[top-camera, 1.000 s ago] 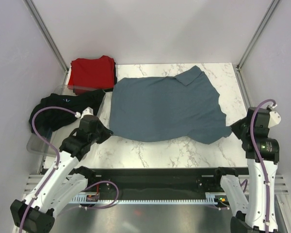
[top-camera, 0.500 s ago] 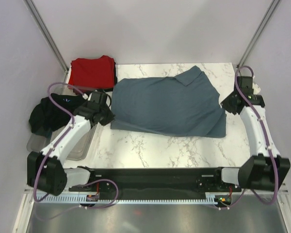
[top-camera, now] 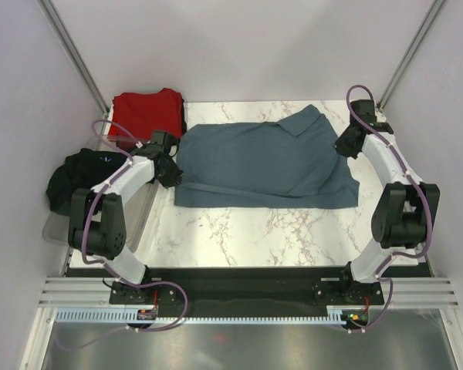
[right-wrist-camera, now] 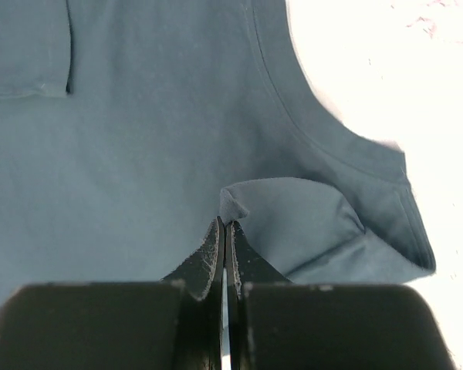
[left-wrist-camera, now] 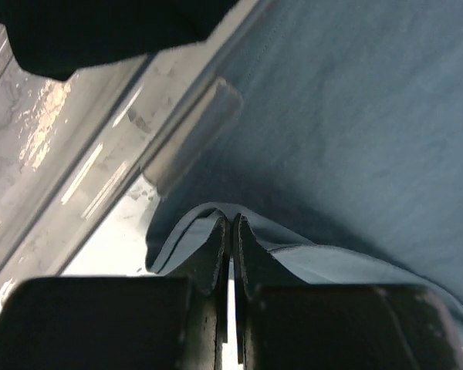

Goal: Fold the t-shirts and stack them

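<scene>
The slate blue-grey t-shirt [top-camera: 262, 162] lies across the middle of the marble table, its near part folded back over itself. My left gripper [top-camera: 172, 171] is at the shirt's left edge, shut on a pinched fold of its hem [left-wrist-camera: 231, 220]. At the right edge, my right gripper [top-camera: 343, 146] is shut on a raised corner of the same cloth [right-wrist-camera: 225, 222]. A folded bright red t-shirt [top-camera: 147, 114] rests at the back left. The black t-shirt [top-camera: 81, 173] lies crumpled in the tray on the left.
A clear grey plastic tray [top-camera: 131, 212] stands along the table's left edge; its rim [left-wrist-camera: 185, 135] passes close by my left fingers. White walls and metal posts enclose the table. Bare marble [top-camera: 293, 231] shows in front of the shirt.
Both arms have swung away from the near edge toward the back, carrying the blue-grey shirt's near hem over its body. The shirt's footprint is now shorter front to back.
</scene>
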Robot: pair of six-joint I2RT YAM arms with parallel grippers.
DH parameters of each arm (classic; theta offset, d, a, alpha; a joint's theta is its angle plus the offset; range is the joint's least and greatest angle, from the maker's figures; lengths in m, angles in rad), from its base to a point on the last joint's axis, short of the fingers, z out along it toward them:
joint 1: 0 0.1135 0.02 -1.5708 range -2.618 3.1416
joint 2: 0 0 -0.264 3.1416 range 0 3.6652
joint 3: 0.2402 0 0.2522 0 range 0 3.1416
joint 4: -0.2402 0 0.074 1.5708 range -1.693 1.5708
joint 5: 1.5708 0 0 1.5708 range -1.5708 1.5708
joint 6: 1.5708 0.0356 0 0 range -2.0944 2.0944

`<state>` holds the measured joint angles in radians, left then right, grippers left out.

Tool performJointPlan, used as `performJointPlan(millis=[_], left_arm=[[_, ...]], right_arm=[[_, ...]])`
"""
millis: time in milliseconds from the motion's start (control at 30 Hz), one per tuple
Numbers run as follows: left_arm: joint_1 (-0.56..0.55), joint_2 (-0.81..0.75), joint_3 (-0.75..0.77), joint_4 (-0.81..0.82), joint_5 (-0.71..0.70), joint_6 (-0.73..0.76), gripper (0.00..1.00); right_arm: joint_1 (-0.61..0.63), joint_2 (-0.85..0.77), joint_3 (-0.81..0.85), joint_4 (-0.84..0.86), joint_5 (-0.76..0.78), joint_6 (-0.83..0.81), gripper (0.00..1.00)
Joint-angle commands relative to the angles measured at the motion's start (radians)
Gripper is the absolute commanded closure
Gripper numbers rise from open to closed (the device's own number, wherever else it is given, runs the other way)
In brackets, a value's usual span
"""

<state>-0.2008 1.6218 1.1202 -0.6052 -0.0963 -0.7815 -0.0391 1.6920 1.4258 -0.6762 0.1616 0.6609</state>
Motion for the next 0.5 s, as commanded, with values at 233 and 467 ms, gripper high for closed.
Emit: performJointPlan(millis=[233, 467], left_arm=[[0.032, 0.049, 0.05, 0.042, 0.007, 0.028, 0.98], [0.032, 0.069, 0.044, 0.061, 0.015, 0.03, 0.98]], right_arm=[[0.002, 0.084, 0.18, 0.043, 0.07, 0.019, 1.0], [0.002, 0.103, 0.211, 0.07, 0.069, 0.022, 1.0]])
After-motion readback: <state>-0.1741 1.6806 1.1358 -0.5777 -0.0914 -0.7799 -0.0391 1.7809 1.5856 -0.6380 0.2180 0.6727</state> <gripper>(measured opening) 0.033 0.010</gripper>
